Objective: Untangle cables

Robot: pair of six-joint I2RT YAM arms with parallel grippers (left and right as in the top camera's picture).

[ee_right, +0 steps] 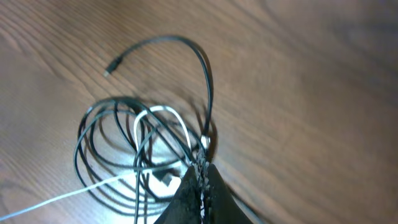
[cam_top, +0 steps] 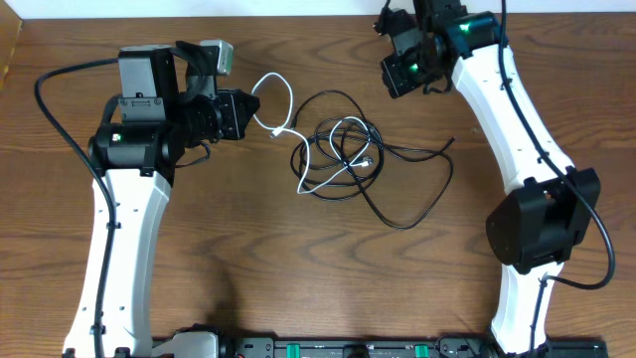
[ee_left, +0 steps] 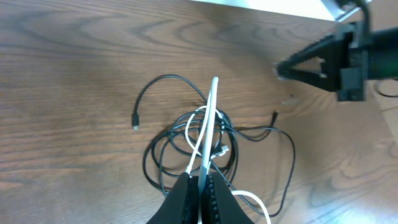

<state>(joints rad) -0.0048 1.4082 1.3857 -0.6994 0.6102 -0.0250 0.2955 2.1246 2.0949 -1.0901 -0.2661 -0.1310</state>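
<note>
Left claw pinching white cable, black cables beyond.

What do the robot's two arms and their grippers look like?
Both arms are white curved shells with chunky black joints: the left arm and the right arm. A thick black wire loops along each. Small green lights glow near the right arm's wrist. Each gripper is black with two pointed fingers: the left gripper and the right gripper.

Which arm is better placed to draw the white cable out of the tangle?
Left, likely: the left pincer is shut on the white cable; the right pincer is shut, apart from the black cables.
</note>
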